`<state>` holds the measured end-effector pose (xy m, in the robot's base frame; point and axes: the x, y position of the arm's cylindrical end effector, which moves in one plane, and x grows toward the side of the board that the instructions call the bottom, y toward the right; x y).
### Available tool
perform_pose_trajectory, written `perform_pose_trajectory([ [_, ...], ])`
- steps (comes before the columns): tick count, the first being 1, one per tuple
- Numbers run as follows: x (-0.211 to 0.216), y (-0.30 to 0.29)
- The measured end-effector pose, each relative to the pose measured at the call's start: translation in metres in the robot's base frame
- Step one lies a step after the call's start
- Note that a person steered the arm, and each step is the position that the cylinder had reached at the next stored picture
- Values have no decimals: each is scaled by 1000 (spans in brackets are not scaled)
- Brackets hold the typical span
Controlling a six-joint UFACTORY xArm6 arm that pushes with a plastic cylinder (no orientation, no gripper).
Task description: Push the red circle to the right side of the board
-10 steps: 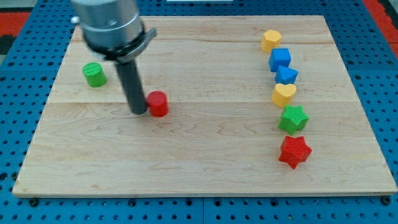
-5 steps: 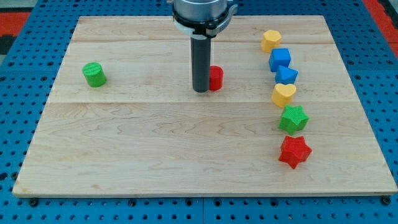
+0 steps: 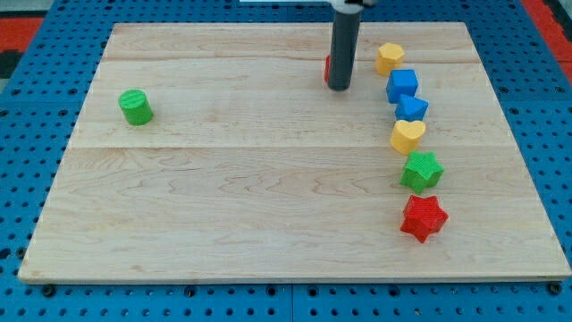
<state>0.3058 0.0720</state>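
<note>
Here, nearest the view's bottom, a red star [image 3: 423, 217] sits on the right part of the wooden board [image 3: 223, 224], and just above it lies a green star [image 3: 421, 170], the two close together. Farther up the same right-hand column come a yellow heart [image 3: 407, 136], then a small blue block [image 3: 411, 108] of unclear shape, then a blue cube [image 3: 402, 85], each just beside the next. Well apart, near the view's left edge, stands a green cylinder [image 3: 136, 106] alone. Toward the view's top, the dark rod comes down and my tip [image 3: 339, 88] rests on the board left of the blue cube. The red circle [image 3: 327, 67] is almost wholly hidden behind the rod, only a sliver showing at its left side, apparently touching it. The arm carries no gripper, so nothing is grasped. Farthest up, a yellow block [image 3: 389, 58] heads the column.
</note>
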Motion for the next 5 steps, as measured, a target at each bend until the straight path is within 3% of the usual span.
perform_pose_trajectory([
  [2, -34, -51],
  [3, -49, -29],
  [5, -73, 77],
])
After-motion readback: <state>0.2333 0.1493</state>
